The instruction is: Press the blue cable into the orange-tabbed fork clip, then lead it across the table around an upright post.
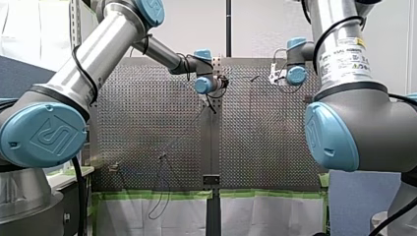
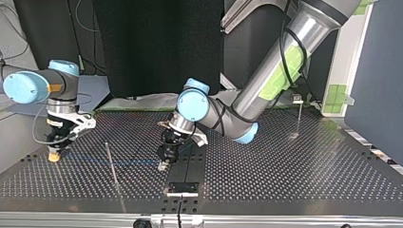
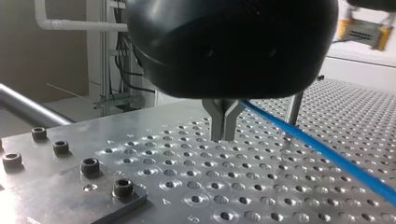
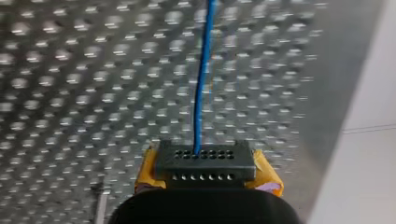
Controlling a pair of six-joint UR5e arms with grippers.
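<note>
step: lead blue cable [image 3: 327,152] round upright post [image 3: 294,108] | my left gripper [image 3: 224,133] pinched shut on cable, near post | my right gripper [image 4: 203,161] clamps it beyond post | keep taut, low

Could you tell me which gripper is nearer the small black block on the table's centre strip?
Left. My left gripper is just behind the black block, slightly to its left in the top view; my right gripper is far off near that view's left edge.
</note>
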